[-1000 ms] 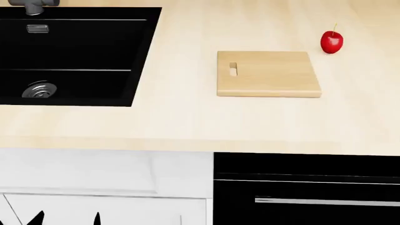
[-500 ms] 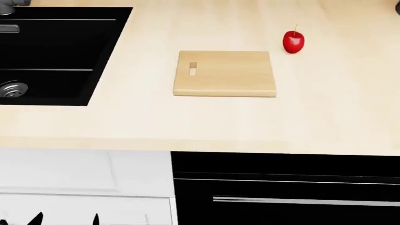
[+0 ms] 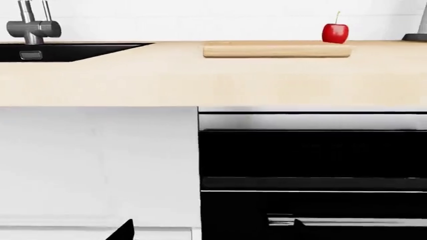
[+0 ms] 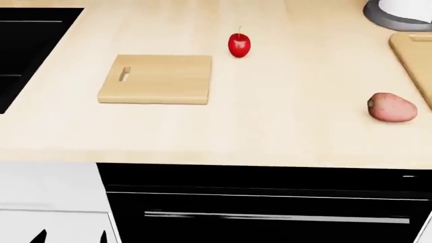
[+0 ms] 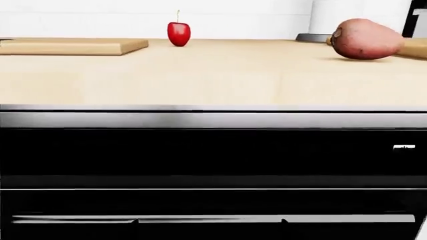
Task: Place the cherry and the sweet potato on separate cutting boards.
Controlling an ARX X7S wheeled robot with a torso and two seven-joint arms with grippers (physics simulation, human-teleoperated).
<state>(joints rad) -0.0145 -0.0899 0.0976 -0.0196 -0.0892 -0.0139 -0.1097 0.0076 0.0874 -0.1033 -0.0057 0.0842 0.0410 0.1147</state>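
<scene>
The cherry sits on the counter just beyond the far right corner of the square cutting board. The sweet potato lies on the counter at the right, near the second cutting board, which is cut off by the frame edge. Both grippers hang low in front of the cabinets, below counter level. Only the dark fingertips of my left gripper show in the head view; they are spread and empty. In the left wrist view, my left gripper is open. My right gripper is open too, its tips barely showing against the oven.
A black sink is set into the counter at the far left, with its faucet behind. A white appliance on a grey base stands at the back right. A black oven with a steel handle is below the counter.
The head view has shifted to the right: the board and cherry slid left in the picture, the sink mostly left it, and the sweet potato and second board came into view.
</scene>
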